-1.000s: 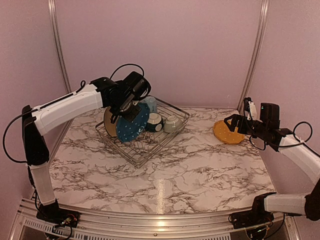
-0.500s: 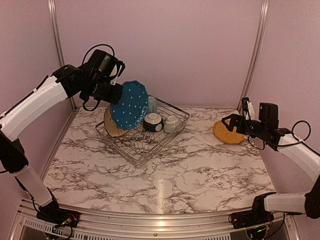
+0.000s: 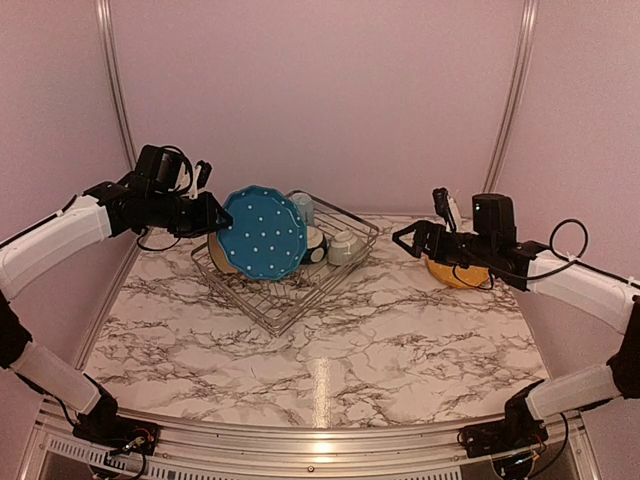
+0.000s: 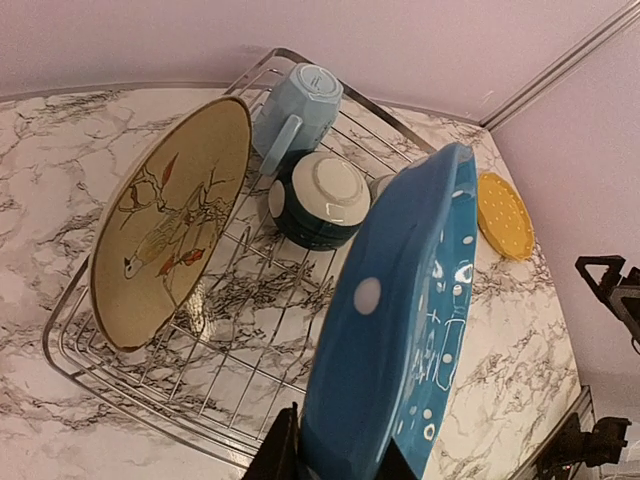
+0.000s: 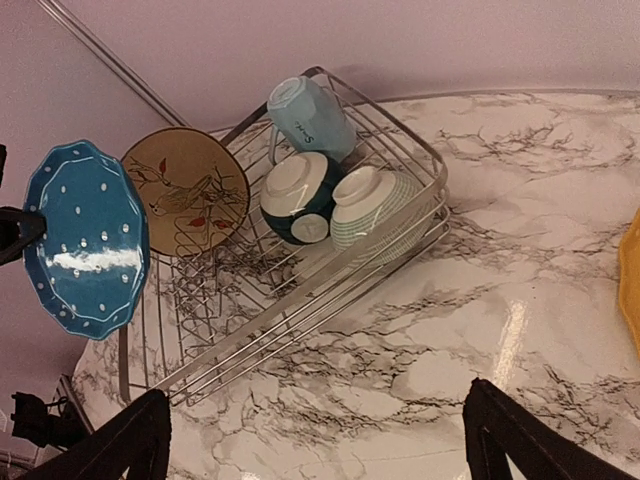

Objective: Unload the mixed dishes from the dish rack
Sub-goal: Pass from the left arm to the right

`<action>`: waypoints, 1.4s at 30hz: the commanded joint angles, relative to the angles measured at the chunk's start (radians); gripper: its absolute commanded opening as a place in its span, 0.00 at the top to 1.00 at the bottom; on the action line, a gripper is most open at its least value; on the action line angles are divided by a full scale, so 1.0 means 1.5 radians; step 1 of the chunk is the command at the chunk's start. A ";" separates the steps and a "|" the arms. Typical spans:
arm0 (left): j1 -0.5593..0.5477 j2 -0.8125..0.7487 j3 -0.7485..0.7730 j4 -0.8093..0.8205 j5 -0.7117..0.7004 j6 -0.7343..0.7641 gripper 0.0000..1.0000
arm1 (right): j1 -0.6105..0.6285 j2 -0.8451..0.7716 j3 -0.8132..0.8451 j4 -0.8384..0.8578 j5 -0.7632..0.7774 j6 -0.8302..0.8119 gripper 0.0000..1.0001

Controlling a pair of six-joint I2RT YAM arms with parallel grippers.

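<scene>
Lifted clear of the dish rack [image 3: 335, 283] since a second ago, the blue white-dotted plate [image 3: 262, 233] is now held on edge above the rack's left side, pinched at its rim by the narrowly closed left gripper [image 3: 212, 216]. The right gripper [image 3: 415, 240] has meanwhile been swung inward from the mustard plate [image 3: 458, 277], which lies on the marble table [image 3: 400, 340] at the far right; its jaws are spread wide and nothing is held. Carrying off a second plate is judged to be the step in hand. Next, the plate must be grasped by the right gripper before the left lets go. The cream leaf-motif plate [image 4: 170, 220], pale blue mug [image 4: 300, 110], teal bowl [image 4: 320, 200] and grey-green bowl [image 5: 375, 205] are left in the rack.
</scene>
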 commanded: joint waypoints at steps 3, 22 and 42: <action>0.002 -0.035 -0.049 0.249 0.147 -0.108 1.00 | 0.120 0.115 0.073 0.156 -0.085 0.155 0.06; -0.004 -0.034 -0.095 0.240 0.206 -0.076 1.00 | 0.217 0.355 0.201 0.285 -0.200 0.244 0.40; -0.008 -0.021 -0.097 0.234 0.242 -0.080 1.00 | 0.216 0.358 0.170 0.362 -0.203 0.261 0.91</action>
